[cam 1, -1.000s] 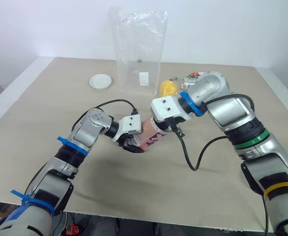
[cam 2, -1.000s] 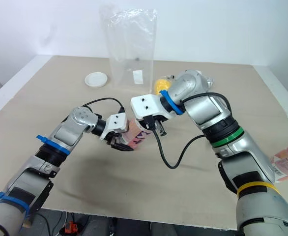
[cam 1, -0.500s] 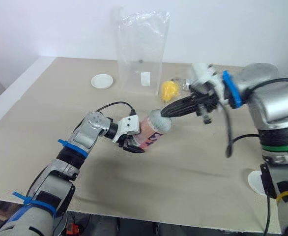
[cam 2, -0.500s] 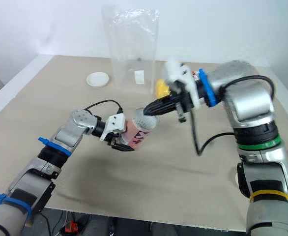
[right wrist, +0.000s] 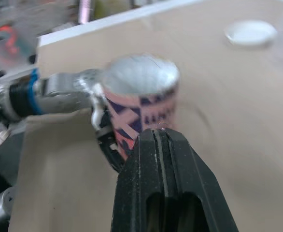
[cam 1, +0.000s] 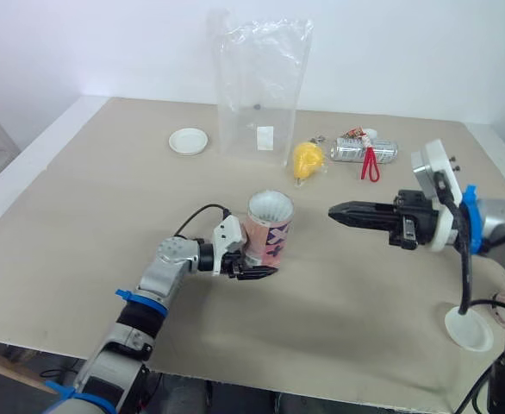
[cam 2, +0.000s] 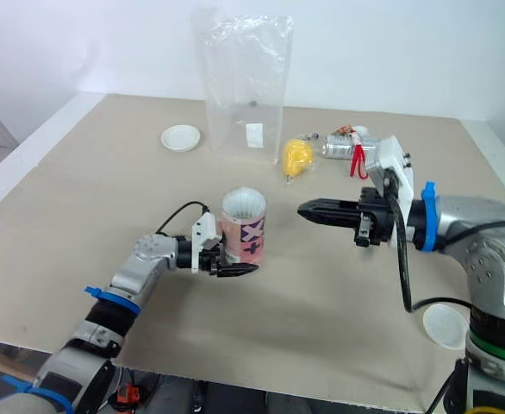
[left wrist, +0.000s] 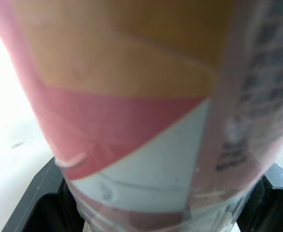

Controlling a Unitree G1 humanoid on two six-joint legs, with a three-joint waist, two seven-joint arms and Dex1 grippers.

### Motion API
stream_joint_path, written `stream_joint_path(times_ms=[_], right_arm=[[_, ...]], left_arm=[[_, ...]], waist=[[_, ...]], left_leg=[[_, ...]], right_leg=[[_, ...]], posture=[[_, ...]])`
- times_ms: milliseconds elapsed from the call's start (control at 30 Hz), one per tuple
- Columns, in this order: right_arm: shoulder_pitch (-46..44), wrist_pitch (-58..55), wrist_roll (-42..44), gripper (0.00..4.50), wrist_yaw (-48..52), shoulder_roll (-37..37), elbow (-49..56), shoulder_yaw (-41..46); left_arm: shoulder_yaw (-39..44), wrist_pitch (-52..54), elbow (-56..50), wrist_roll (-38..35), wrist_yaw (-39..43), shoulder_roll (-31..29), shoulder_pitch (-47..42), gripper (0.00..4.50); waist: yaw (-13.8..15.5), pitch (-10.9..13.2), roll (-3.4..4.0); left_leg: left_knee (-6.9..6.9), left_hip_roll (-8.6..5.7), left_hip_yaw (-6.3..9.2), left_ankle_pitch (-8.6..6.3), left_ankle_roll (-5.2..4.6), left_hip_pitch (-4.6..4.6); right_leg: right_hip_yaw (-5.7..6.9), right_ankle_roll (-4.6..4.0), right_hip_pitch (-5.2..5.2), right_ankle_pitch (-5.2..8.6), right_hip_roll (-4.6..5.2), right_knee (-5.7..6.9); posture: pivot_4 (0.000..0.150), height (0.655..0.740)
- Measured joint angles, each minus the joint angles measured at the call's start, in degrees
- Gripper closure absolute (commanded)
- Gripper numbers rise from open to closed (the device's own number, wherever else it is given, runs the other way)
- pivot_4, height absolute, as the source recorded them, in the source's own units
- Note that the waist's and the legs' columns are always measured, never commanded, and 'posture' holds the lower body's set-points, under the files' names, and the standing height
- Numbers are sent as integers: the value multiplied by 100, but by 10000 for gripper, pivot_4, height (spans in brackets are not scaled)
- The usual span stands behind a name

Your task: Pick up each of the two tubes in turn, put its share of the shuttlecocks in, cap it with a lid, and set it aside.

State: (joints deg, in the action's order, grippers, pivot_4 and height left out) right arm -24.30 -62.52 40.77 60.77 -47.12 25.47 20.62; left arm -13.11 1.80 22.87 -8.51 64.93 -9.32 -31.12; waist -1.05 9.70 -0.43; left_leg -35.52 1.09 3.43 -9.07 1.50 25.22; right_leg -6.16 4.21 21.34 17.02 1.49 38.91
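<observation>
Black right claw [cam 1: 333,210] points level at tube [cam 1: 268,235].

The tube [cam 1: 268,228] is held upright by the left gripper [cam 1: 258,260]; the closed right gripper [cam 1: 335,210] is pointed toward it.

Tube [left wrist: 146,121] in left wrist view: blurred, print unreadable, top and base cut off by picture edges. Fingers [left wrist: 37,205] of left gripper [cam 1: 254,267]: black corners show either side, rest hidden behind tube. Right wrist view: tube's lower half hidden behind right gripper [right wrist: 157,137]; background clutter [right wrist: 16,34] blurred past telling. White contents in tube mouth: count unclear. Label [cam 1: 264,136] on clear bag [cam 1: 265,78]: too small to read. Lid [cam 1: 470,329] partly crossed by cable [cam 1: 464,285].
</observation>
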Motion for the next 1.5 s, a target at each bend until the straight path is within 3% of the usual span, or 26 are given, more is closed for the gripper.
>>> stream_joint_path(times_ms=[367,500,667,733,1500], right_arm=[[2157,678,-410,44138,-45,-1115,65,622],[2832,877,-638,31823,213,-1563,-206,767],[3652,858,-951,5536,527,-2086,-567,1093],[3873,860,-1031,203,584,-2159,-592,1166],[4942,-262,-1319,203,369,-1904,-50,2118]], left_arm=[[-540,-944,-18,266,24,79,149,11295],[-629,-1159,107,300,63,129,107,11295],[-670,-1197,139,298,71,162,83,11295],[-678,-1191,136,296,70,169,85,11295],[-711,-956,52,179,68,177,143,11295]], waist=[[-19,0,-1],[-17,2,-3],[-16,5,-8],[-14,6,-10],[-12,10,-18]], left_leg=[[3,0,-12,0,0,-5],[2,1,-12,0,0,-6],[2,-1,-12,0,0,-5],[3,-2,-11,0,0,-4],[14,-2,-10,-6,0,-1]], right_leg=[[-10,32,-4,15,0,-18],[-10,32,-6,15,0,-20],[-12,34,-7,15,1,-26],[-12,35,-7,16,0,-26],[-11,44,-23,10,2,-75]], posture=[[1500,7400],[1500,7400],[1500,7400],[1500,7400],[1500,7400]])
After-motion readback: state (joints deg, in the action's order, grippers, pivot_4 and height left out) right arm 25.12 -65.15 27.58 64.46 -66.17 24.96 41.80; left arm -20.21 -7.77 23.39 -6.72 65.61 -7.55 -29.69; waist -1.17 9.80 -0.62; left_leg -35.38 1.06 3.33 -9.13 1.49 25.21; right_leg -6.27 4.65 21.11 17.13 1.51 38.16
